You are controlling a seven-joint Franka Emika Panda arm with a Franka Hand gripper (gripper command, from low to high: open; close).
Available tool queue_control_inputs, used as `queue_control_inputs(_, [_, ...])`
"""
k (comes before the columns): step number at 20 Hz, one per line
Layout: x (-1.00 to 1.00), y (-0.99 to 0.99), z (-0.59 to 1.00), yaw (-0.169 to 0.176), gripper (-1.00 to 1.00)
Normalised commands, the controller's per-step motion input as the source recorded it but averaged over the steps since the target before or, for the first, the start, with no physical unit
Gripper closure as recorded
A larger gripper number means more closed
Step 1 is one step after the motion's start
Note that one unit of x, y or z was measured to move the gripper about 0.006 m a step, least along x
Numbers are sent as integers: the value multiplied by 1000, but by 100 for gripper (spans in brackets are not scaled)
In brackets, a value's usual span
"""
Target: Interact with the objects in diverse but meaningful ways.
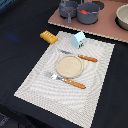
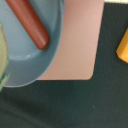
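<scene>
Pink board (image 2: 75, 45), sausage (image 2: 27, 22) lying diagonally

yellow bread (image 1: 48, 36), brown sausage (image 2: 29, 23), striped mat (image 1: 75, 95)

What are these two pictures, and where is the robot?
One picture looks at a table from across the room. The other comes from a camera on a robot arm's wrist, looking down. The arm and its hand do not show in either picture, so I cannot tell if it holds anything. On the striped mat lie a plate, a fork and a knife. A milk carton stands at the mat's edge, with yellow bread beside it. Grey pots sit on a pink board. Close up, the wrist camera sees a sausage in a blue dish.
</scene>
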Motion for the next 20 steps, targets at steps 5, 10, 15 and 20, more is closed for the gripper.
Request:
queue_control_inputs(5, [-71, -846, 2, -87, -100])
queue_control_inputs(10, [-55, -836, 0, -86, -100])
queue_control_inputs(15, [-52, -763, -46, -91, -100])
queue_control_inputs(20, [-207, -542, -227, -89, -100])
